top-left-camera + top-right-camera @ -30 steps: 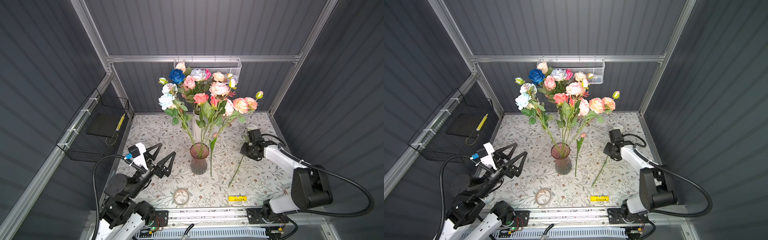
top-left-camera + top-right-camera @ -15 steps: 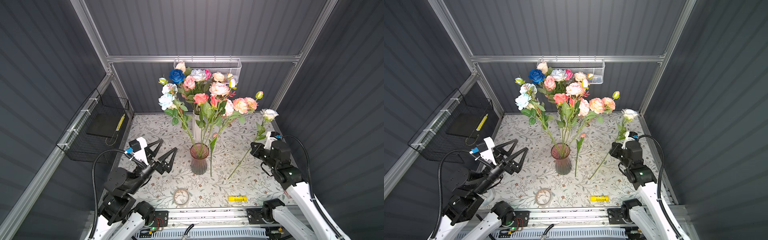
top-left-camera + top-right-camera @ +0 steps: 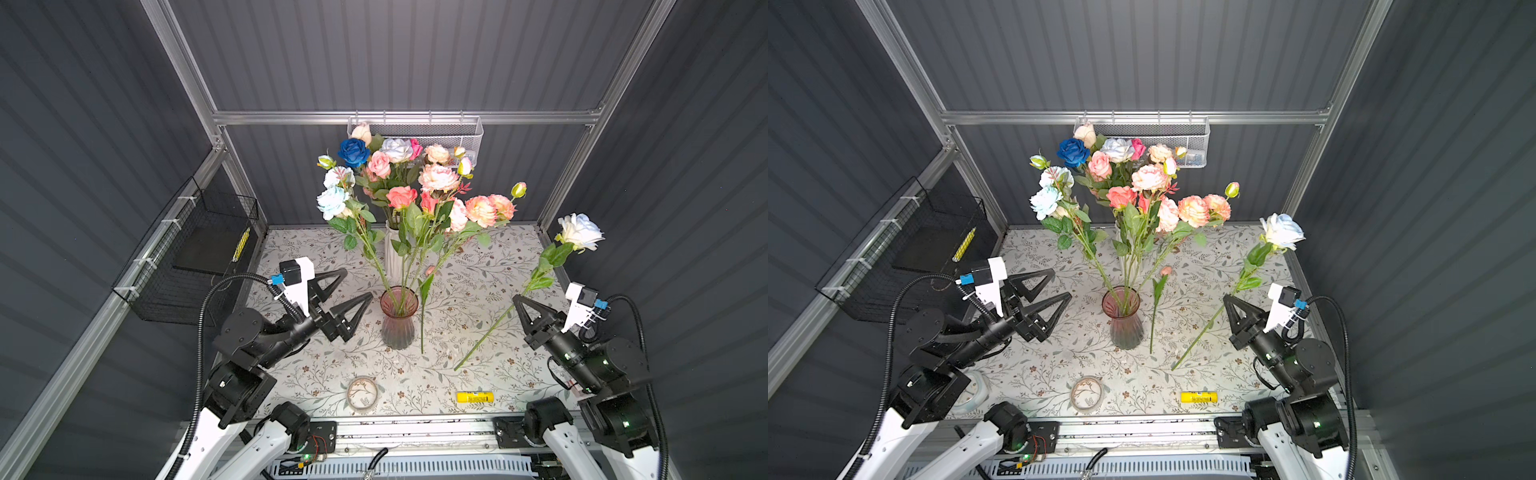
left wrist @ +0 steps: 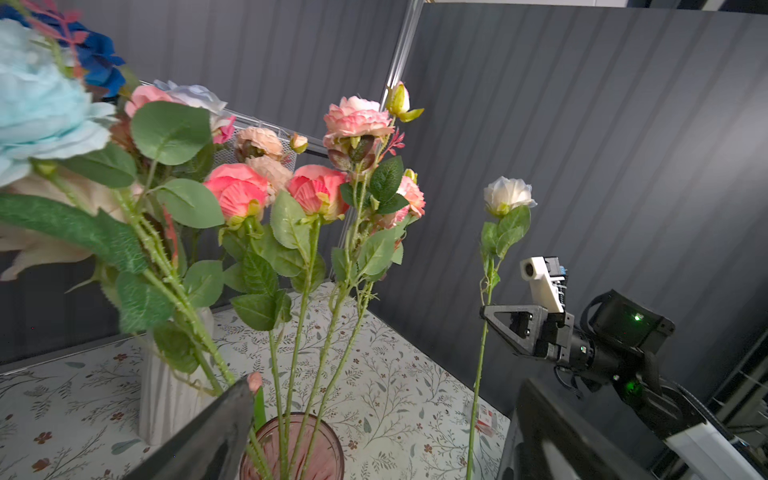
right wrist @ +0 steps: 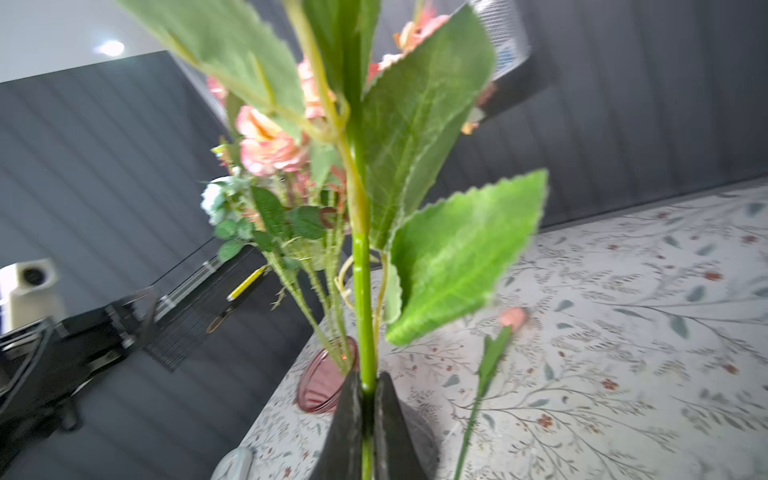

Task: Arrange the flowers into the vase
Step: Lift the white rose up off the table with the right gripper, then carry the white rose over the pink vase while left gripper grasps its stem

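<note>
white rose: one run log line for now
right gripper: shut on white rose stem | left gripper: open, empty | pink vase: rose not in

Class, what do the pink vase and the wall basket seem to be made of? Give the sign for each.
The pink vase: likely tinted glass, glossy; stems show through it. The wall basket: probably painted metal mesh, matte; fine holes across its wall.
</note>
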Controlling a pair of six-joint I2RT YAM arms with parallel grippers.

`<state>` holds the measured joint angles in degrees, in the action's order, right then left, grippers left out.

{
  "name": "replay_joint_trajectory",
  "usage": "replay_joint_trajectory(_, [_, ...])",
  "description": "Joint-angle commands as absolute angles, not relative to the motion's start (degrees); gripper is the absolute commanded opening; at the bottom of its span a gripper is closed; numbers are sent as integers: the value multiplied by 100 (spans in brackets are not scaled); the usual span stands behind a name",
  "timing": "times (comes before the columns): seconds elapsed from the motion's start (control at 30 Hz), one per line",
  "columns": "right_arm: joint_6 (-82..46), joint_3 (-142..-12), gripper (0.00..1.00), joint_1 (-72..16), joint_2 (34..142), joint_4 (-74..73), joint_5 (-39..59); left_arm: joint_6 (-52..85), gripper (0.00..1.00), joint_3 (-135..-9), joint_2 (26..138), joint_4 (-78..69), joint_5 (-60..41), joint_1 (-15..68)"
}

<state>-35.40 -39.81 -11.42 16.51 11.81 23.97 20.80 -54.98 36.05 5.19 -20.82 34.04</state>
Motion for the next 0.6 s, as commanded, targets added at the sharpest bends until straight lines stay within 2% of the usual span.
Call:
replay_joint_trajectory(0.0, [-3586,-4507,0,-1181,2029,599,3724,1834,100,-5908,3893,484,-3072,3376])
replay_joint_trajectory(0.1, [-3530,-4814,0,-1575,2470,410,3870,1800,99,-6159,4230,468,-3618,3377])
replay_joint_trajectory(0.3, [-2265,-5693,0,-4205,3480,762,2186,2052,99,-6395,4821,-48,-4595,3384])
replay_joint_trajectory(0.37, [-1979,-5997,0,-4845,3883,681,1721,2198,99,-6464,5002,-264,-4959,3384])
replay_joint_trajectory(0.43, [-1798,-6306,0,-5270,4322,487,1550,2278,95,-6521,5181,-372,-5257,3384])
replay_joint_trajectory(0.57, [-1747,-6813,0,-5568,5116,13,1662,2318,92,-6574,5358,-414,-5557,3384])
